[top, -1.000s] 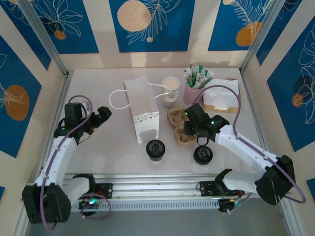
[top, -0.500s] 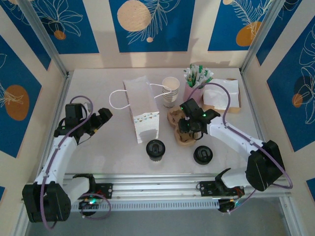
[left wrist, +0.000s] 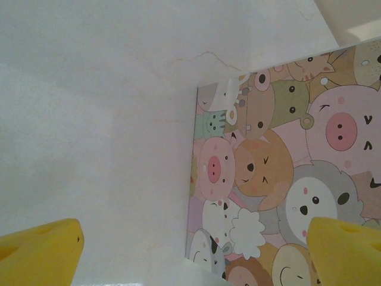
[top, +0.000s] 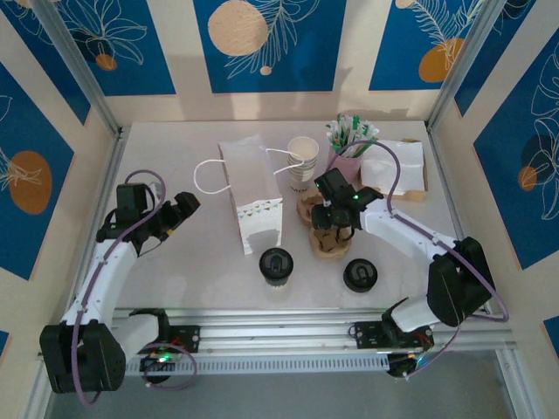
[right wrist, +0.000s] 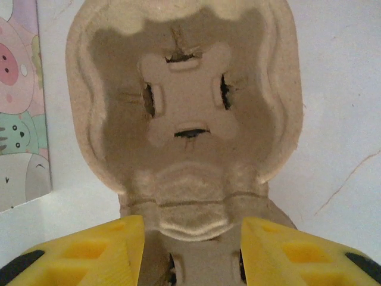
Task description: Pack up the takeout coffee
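The right gripper (right wrist: 191, 247) hovers above the neck of the brown moulded-pulp cup carrier (right wrist: 184, 101), jaws apart. The left gripper (left wrist: 193, 253) gapes, released, near the cartoon-animal paper gift bag (left wrist: 286, 161). From above, the black-lidded pale paper takeout coffee (top: 276, 264) stands just before the bag, with a loose flat black lid (top: 360, 275) nearby.
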Robot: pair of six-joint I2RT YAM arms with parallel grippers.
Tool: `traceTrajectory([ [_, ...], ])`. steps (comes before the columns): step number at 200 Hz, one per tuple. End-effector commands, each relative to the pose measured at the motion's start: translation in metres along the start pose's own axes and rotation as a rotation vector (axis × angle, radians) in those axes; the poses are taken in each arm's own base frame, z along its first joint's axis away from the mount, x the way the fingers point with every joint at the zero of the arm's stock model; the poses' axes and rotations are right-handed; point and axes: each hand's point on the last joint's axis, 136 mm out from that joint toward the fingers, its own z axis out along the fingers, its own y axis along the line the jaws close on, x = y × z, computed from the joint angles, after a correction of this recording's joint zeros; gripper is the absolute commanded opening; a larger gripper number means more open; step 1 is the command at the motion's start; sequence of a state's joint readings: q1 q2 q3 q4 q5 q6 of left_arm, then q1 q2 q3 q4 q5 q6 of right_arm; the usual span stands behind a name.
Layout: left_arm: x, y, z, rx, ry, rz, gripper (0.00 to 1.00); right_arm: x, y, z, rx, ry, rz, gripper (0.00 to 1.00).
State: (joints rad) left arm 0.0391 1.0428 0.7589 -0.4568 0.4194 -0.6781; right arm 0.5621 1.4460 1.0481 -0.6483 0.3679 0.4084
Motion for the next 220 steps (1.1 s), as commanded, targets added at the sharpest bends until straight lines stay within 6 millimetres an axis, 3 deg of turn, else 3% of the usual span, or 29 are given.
traceTrajectory([
  [1, -0.003, -0.008, -0.005, 0.03, -0.002, 0.022, 0.96, -0.01, 0.0, 0.003, 0.015, -0.008, -0.027, 0.48],
  [123, -0.001, -0.01, -0.005, 0.044, 0.002, 0.033, 0.96, -0.01, 0.001, 0.016, 0.029, 0.022, -0.079, 0.43],
  [220, -0.001, -0.011, -0.006, 0.05, 0.002, 0.036, 0.97, -0.008, 0.001, 0.021, 0.032, 0.052, -0.092, 0.45],
])
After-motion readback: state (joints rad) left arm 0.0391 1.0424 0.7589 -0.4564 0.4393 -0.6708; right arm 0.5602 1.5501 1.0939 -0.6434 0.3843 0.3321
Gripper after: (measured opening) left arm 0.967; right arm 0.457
